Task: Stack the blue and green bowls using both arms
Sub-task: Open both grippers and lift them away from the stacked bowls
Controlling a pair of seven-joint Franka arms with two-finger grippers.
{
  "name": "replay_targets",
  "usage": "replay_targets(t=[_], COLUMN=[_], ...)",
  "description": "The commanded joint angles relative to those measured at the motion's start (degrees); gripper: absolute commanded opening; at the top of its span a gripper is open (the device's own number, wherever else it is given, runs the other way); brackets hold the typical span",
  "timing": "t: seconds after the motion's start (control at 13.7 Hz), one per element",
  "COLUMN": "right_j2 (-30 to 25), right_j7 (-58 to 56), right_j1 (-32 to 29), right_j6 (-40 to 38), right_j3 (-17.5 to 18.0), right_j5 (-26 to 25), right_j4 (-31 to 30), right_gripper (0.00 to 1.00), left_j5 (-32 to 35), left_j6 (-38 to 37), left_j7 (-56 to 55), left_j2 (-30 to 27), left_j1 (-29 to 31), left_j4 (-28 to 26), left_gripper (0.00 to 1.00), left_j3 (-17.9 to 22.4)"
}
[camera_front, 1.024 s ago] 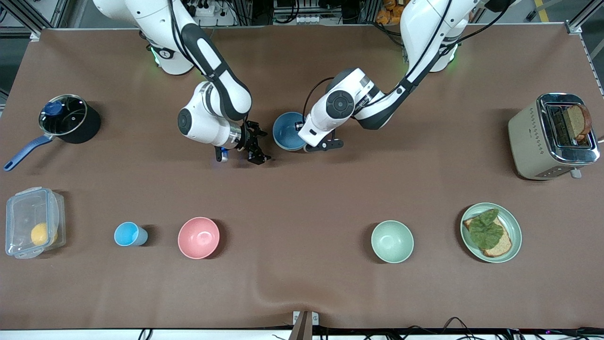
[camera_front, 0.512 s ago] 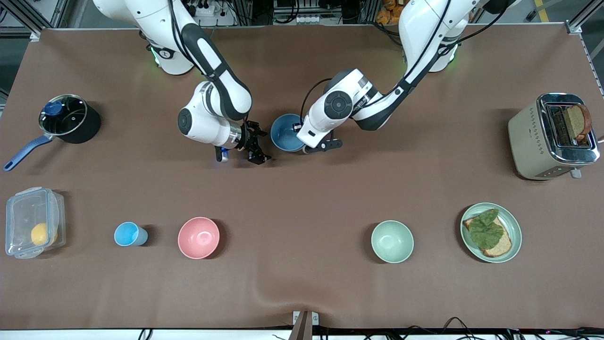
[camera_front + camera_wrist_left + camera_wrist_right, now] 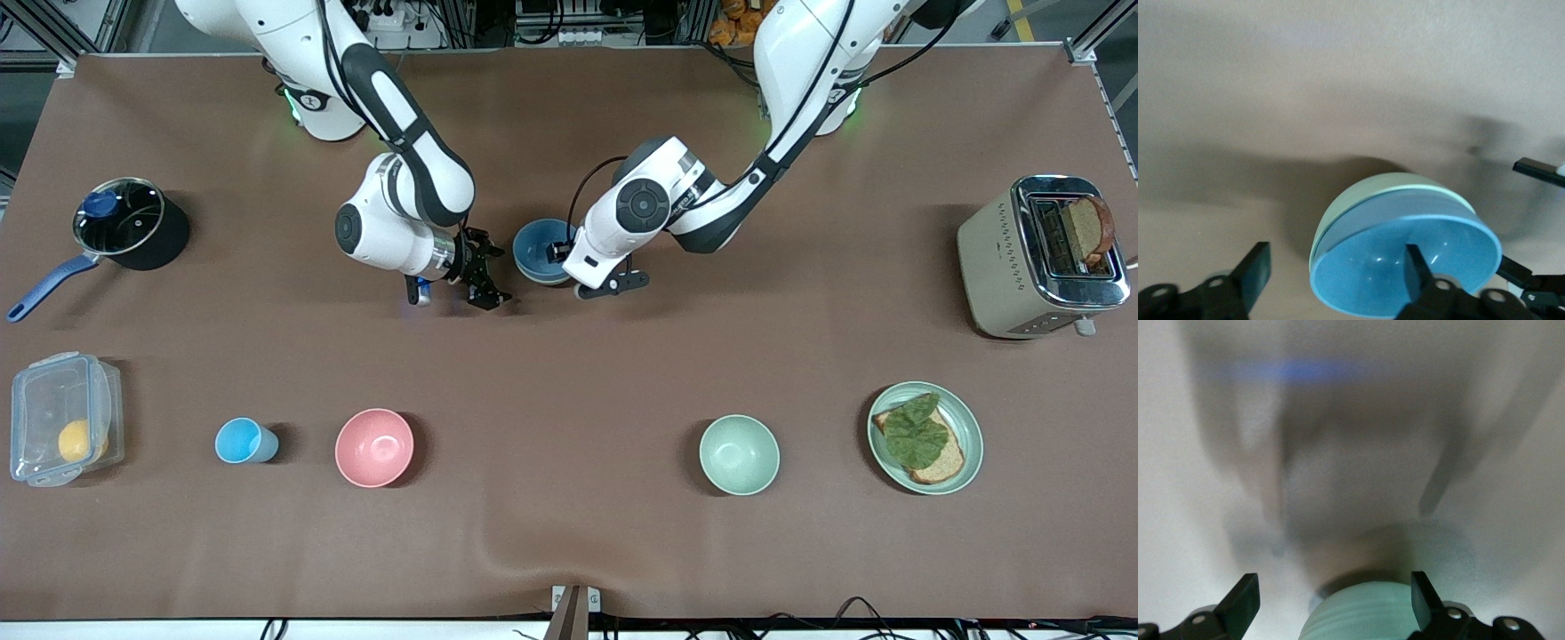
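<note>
The blue bowl (image 3: 536,244) sits nested inside the green bowl (image 3: 1358,200) on the table between the two arms. In the left wrist view the blue bowl (image 3: 1365,273) shows with the green rim around it. My left gripper (image 3: 562,258) is open at the stack, with one finger inside the blue bowl and the other outside the rim (image 3: 1338,263). My right gripper (image 3: 493,271) is open and low beside the stack, toward the right arm's end. The green bowl's outer wall (image 3: 1365,613) lies between its spread fingers (image 3: 1331,593), untouched.
A paler mint bowl (image 3: 739,454), a pink bowl (image 3: 374,447) and a light-blue cup (image 3: 244,441) stand nearer the front camera. A plate with toast (image 3: 969,427), a toaster (image 3: 1040,258), a pot (image 3: 129,222) and a plastic box (image 3: 62,418) sit at the table's ends.
The left wrist has shifted slightly at the stack and the blue bowl has moved a little with it. The right arm has not moved.
</note>
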Motion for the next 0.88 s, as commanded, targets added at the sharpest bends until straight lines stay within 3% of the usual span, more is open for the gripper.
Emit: replay_targets(t=[0.0, 0.29, 0.37, 0.44, 0.8], right_j2=[-1.85, -3.42, -3.78, -4.13, -6.5], right_j7=[-2.31, -2.4, -2.4, -2.22, -2.31], right_j1=[-0.6, -0.6, -0.51, -0.6, -0.6], right_j6=[0.01, -4.01, -7.08, -9.64, -21.85], right_j3=[-0.55, -4.93, -6.78, -8.19, -15.57], right_j5=[-0.08, -5.61, -9.54, -13.93, -26.17], right_j4=[-0.82, -0.82, -0.65, -0.39, 0.32], right_gripper=[1.0, 1.0, 1.0, 1.0, 1.0], left_j5=[1.89, 5.66, 7.15, 8.73, 12.7], left_j6=[-0.42, -3.31, -5.5, -7.69, -23.59], left_j7=[-1.71, -1.89, -1.98, -1.89, -1.98], left_j2=[-2.4, -5.91, -6.7, -7.06, -8.9], left_j1=[1.43, 4.33, 5.29, 6.78, 10.92], left_j4=[0.48, 1.0, 1.7, 3.19, 15.05], left_gripper=[1.0, 1.0, 1.0, 1.0, 1.0], left_j3=[0.3, 0.39, 0.3, 0.3, 0.3])
